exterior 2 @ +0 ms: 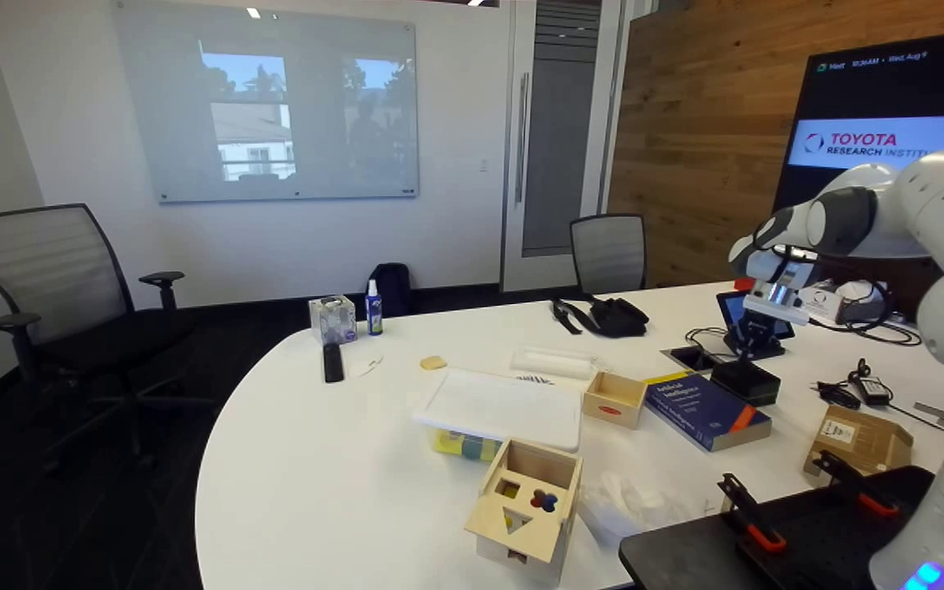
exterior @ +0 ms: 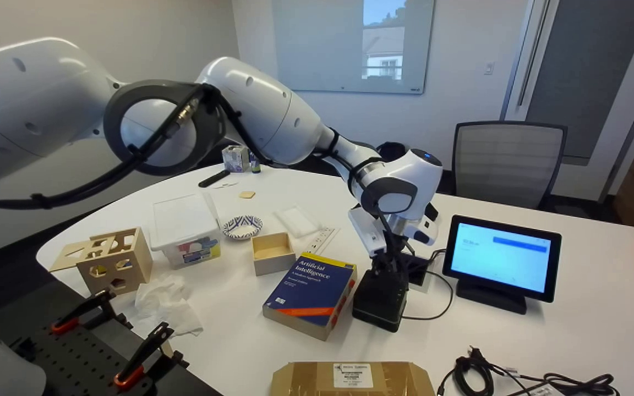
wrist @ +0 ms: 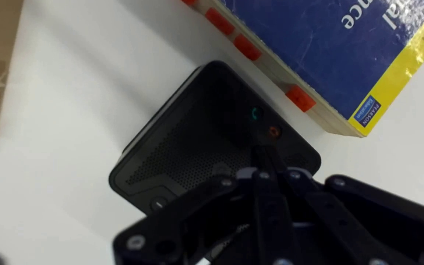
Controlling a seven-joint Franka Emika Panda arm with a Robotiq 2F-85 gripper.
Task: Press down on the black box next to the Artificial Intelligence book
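Note:
The black box lies flat on the white table beside the Artificial Intelligence book, with a narrow gap between them. Both also show in an exterior view, the box to the right of the book. In the wrist view the box has a speaker grille and small green and red button marks; the book is upper right. My gripper is shut and empty, pointing down over the box's top near the red mark. Its tips are at or just above the surface; contact cannot be told. It hides part of the box.
A tablet on a stand and a table cable well with cords are beside the box. A cardboard box and coiled cables lie at the near edge. A wooden tray and lidded bin stand beyond the book.

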